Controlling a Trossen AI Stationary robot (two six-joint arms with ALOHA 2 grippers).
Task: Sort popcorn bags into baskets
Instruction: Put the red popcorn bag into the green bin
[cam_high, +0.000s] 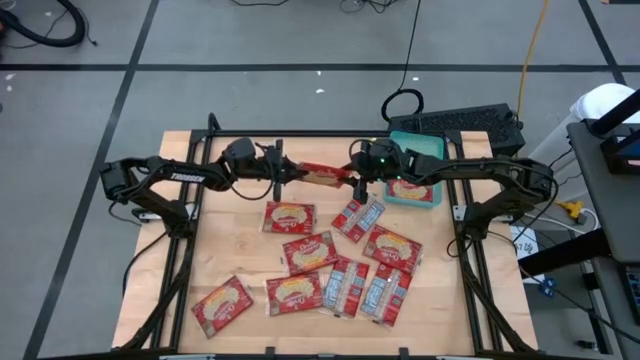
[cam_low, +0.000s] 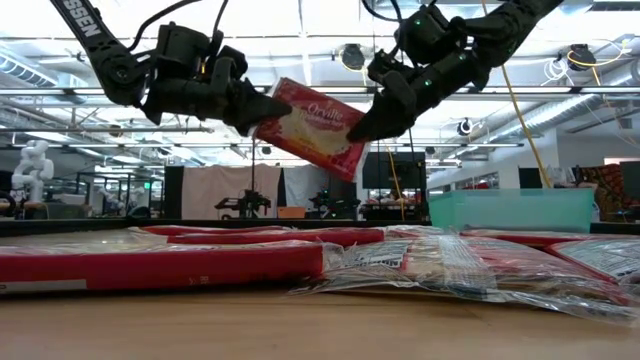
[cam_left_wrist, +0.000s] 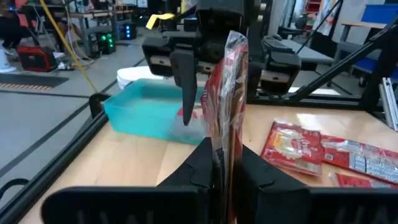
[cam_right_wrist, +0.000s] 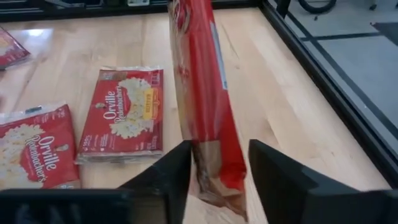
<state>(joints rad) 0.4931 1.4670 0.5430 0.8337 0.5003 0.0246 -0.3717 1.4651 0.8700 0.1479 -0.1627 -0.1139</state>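
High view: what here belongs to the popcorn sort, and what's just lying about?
Job:
- popcorn bag held in the air between left pincer and right pincer
- loose bags on the table
- teal basket

Lying about:
- black keyboard-like box
- yellow cable

Two black jointed arms with white lettering, looped black cables and wedge-shaped black claw fingers (cam_right_wrist: 273, 174).

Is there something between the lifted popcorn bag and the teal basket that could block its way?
Nothing visible does. The bag, held in the air between the left gripper and right gripper, hangs near the basket.
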